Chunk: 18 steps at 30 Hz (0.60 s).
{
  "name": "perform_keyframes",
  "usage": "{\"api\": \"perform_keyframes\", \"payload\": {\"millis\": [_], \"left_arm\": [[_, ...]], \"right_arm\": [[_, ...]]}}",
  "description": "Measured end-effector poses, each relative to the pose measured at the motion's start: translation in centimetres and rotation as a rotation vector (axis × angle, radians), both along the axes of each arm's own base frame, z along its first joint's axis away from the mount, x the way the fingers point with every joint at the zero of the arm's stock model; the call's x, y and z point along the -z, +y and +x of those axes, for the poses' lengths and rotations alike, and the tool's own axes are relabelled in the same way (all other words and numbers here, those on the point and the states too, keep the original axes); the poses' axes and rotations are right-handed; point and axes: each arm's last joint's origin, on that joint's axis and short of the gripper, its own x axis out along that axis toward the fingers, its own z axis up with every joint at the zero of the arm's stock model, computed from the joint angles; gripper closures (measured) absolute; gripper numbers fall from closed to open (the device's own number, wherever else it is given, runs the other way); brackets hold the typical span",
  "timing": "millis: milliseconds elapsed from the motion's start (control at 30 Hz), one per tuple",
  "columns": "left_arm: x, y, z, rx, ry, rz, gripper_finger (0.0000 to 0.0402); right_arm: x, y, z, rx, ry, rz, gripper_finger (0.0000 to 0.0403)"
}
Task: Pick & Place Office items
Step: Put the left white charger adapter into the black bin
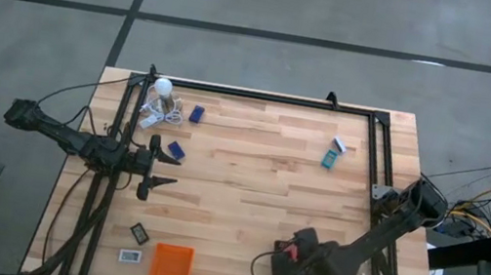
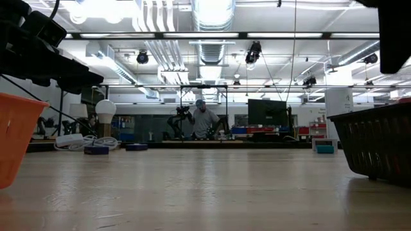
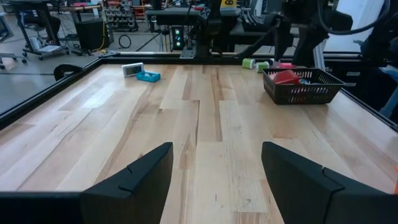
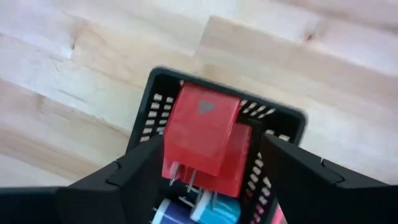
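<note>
while you read the desk from its left side across, start with the left tool: it hovers low over the wood with its fingers apart and nothing between them, as its own wrist view shows. the nearest office item to it is the dark blue block, lying just beside the tool and slightly toward the far edge, its long axis set diagonally across the planks. a second dark blue block sits farther on, near the white bulb and its coil of cable. toward the near edge, below that arm, two small black and white rectangles lie just beside the orange tray. so the left arm is clearly the nearer one for all of these.

moving right, the teal-and-white boxes rest well apart from both arms, near the far right rail.

at the right, the right tool hangs straight over the black basket, fingers spread wide on either side of a red cube that lies on top of the load. i judge it released, not gripped, since the fingers stand clear of its sides.

you can only partly make out the basket in the high view; the arm covers the rest. what lies under the cube is mostly cut off too.
</note>
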Motion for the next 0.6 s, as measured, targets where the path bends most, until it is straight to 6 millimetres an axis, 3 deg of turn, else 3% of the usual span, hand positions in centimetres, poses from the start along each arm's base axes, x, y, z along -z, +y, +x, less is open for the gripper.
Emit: {"api": "perform_keyframes", "payload": {"millis": [233, 600], "left_arm": [[0.0, 0.0, 0.0, 0.000, 0.000, 0.000, 0.0149], [0.0, 0.0, 0.0, 0.000, 0.000, 0.000, 0.0149]], "right_arm": [[-2.3, 0.0, -0.1, -0.062, 0.049, -0.036, 0.0153], [-5.8, 1.6, -1.0, -0.095, 0.175, 0.169, 0.0149]]}}
